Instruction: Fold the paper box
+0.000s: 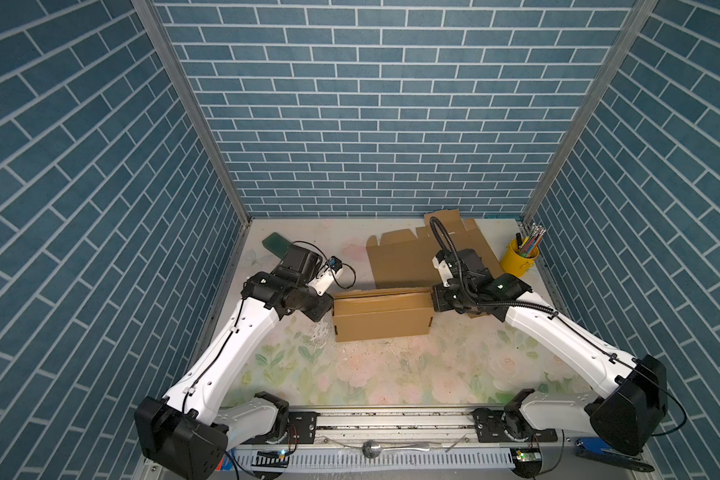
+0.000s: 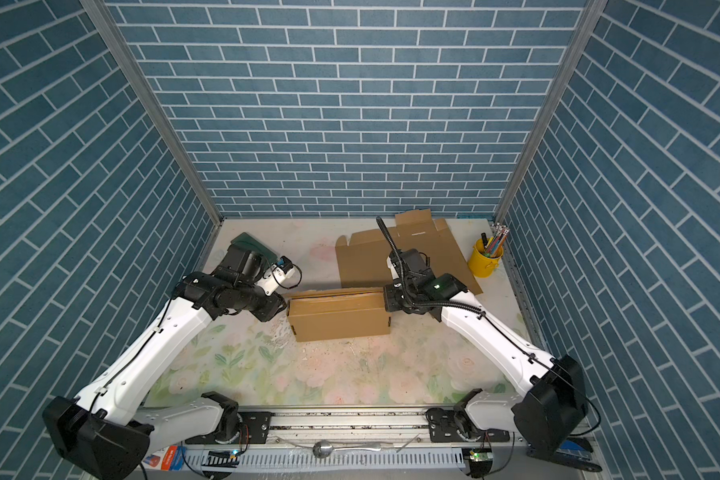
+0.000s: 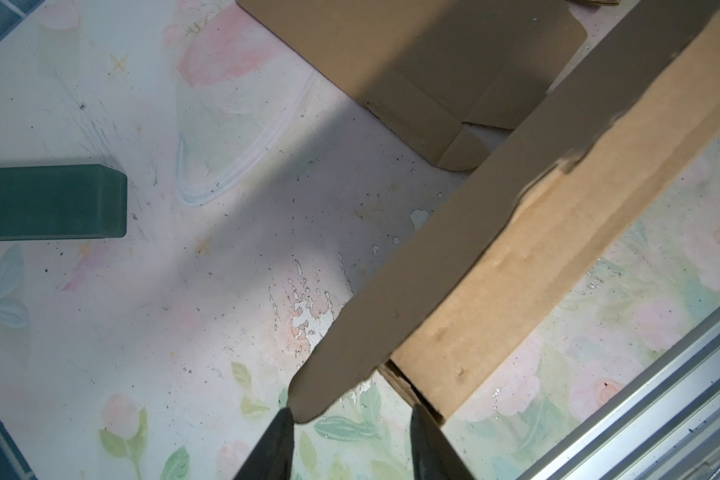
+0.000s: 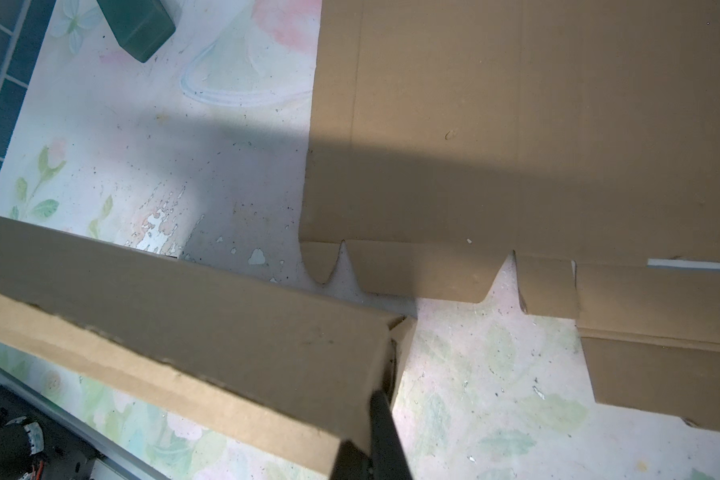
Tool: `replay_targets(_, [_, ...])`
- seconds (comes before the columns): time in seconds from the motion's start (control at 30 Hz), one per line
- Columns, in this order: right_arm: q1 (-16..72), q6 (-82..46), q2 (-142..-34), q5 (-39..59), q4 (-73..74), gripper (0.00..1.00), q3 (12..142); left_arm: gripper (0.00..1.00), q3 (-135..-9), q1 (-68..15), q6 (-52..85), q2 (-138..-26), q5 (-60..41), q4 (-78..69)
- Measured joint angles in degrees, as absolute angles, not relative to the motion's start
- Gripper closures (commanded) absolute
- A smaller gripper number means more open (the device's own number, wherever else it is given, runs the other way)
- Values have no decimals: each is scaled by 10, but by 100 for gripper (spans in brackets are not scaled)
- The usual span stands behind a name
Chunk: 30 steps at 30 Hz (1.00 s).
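Brown corrugated-cardboard paper box (image 1: 381, 324): light, stiff, easily creased; best held at ends, clamped by right gripper (image 4: 366, 419), straddled by parted left gripper (image 3: 352, 411).

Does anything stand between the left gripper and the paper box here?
Nothing visible does. The left gripper, jaws open, sits at the end of the paper box; a flap tip touches one finger; only bare table lies between.

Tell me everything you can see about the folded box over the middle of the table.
The box is plain brown cardboard, long and low, partly folded, its top layers not flush. It is held above the floral table, near flat cardboard sheets. The right gripper pinches one end. The left gripper straddles the opposite end, jaws apart, one finger touching a loose flap.
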<state>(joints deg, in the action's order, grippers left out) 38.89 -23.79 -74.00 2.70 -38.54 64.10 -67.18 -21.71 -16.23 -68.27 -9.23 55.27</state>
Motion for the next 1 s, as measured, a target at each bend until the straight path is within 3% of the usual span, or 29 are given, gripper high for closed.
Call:
replay_targets(0.2, [390,-238,-740,24,-386,100,641,44,-705,-216,-179,-692,-84,554])
replay_targets(0.47, [391,-238,-740,23,-386,100,641,47,-724,-216,-203,-735,-93,554])
replay_targets(1.0, [391,-238,-740,22,-386,100,641,85,-748,-204,-201,-770,-109,578])
